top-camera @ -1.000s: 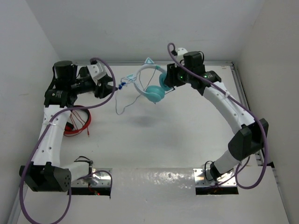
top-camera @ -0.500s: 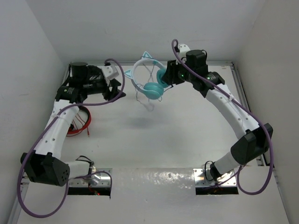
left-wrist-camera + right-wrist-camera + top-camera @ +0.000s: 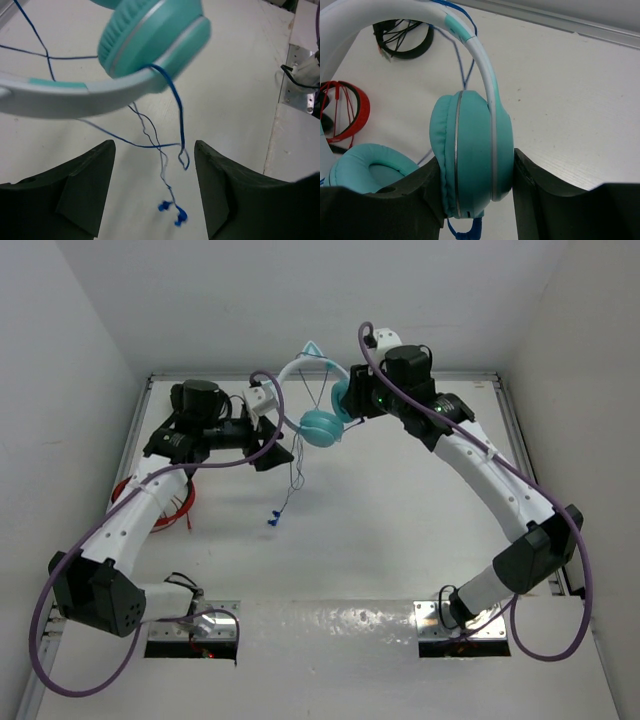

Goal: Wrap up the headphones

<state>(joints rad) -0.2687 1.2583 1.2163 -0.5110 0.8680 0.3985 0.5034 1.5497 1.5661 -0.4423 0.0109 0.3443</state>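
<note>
Right wrist view: right jaws clamp one earcup of the headphones (image 3: 470,150); left wrist view: left jaws stand released, cable (image 3: 178,115) hanging free ahead.

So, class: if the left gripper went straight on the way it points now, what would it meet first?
Probably the dangling cable of the teal headphones, which hangs in line with the open left gripper; behind it lies the table. Depth is unclear.

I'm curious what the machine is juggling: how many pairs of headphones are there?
3. The teal headphones hang from the right gripper, clamped on one earcup. The red headphones and the black headphones lie on the table. More could be hidden.
</note>
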